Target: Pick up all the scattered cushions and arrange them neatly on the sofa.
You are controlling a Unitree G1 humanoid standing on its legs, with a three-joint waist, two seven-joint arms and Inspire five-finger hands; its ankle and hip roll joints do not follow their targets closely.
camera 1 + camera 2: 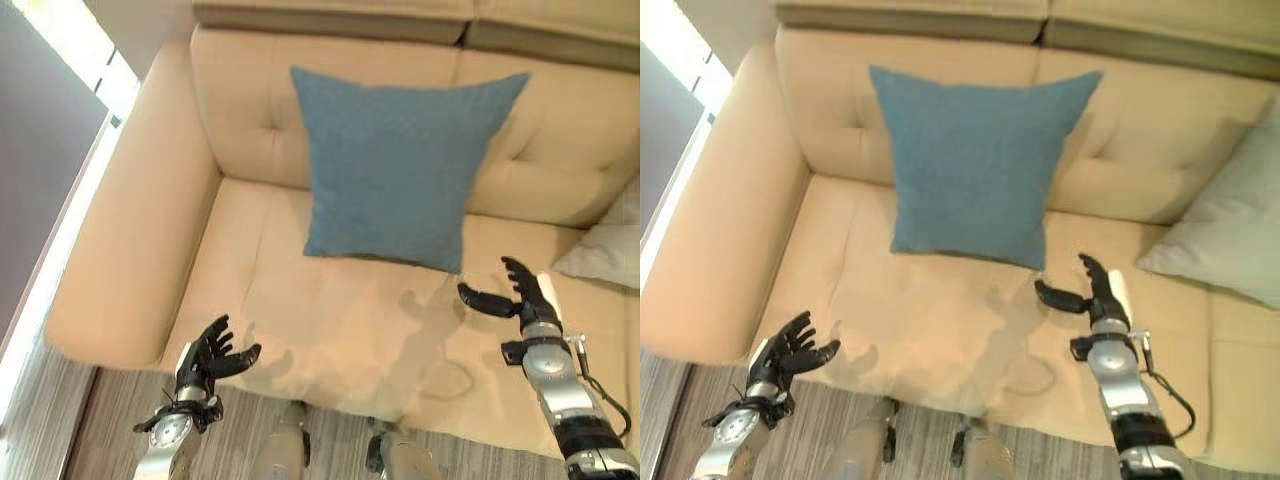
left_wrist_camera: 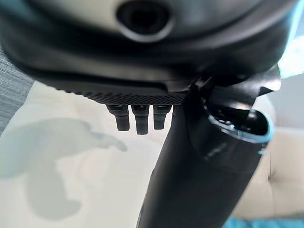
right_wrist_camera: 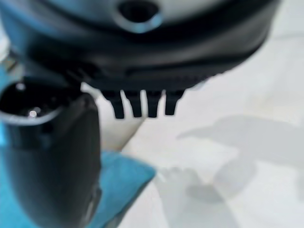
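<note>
Partly cut off, grey cushion (image 1: 1230,235); left robot hand (image 1: 212,355), right robot hand (image 1: 520,295) both empty, spread

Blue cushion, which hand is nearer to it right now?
Right. The right hand hovers open just off the blue cushion's lower corner; the left hand is open by the sofa's front edge, farther away.

The pale grey cushion (image 1: 1230,235) at 3 o'clock is cut off by the picture's edge, so its full outline cannot be told. The sofa (image 1: 130,230) runs past the edge at 12 and 3 o'clock. The blue cushion (image 1: 395,165) hides part of the backrest behind it. In the right wrist view only one blurred corner of it (image 3: 121,183) shows beside the thumb.
</note>
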